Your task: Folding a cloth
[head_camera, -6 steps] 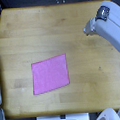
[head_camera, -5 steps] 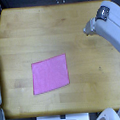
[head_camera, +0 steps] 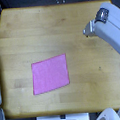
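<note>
Only the arm moves slightly since earlier frames: flat pink-magenta square cloth (head_camera: pixel 50 74) lies unfolded on wooden table (head_camera: pixel 25 32). Grey tool (head_camera: pixel 90 30) stays well apart; can't tell its grip state. Folding not started.

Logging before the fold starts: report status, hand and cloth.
Hand at the exterior view's upper right, jaw state unreadable. Cloth flat, unfolded, untouched on wooden table. Nothing between them.

Almost nothing changes since the earlier pictures. The cloth (head_camera: pixel 50 73) lies at the same place, and the arm (head_camera: pixel 105 27) shows a slight move.
</note>
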`<state>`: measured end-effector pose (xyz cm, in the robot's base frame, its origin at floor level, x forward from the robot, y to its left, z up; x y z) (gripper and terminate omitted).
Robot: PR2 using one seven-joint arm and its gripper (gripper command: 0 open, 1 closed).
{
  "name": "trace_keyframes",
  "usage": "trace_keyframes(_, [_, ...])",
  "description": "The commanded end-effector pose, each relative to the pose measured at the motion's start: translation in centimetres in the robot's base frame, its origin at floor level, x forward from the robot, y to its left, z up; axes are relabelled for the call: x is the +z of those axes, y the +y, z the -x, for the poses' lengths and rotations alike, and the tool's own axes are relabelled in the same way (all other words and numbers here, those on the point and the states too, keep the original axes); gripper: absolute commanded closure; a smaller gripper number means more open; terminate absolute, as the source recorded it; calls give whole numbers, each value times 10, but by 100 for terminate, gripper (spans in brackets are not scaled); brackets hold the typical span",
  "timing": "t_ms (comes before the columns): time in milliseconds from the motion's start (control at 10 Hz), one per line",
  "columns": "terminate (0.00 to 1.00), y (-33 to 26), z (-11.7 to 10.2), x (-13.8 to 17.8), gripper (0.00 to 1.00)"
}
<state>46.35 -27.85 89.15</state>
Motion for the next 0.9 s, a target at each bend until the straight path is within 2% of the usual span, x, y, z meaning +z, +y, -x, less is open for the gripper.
trace_keyframes(0, [0, 42, 44, -55, 0])
trace_keyframes(400, [0, 116, 80, -93, 0])
trace_keyframes(800, [0, 165, 112, -111, 0])
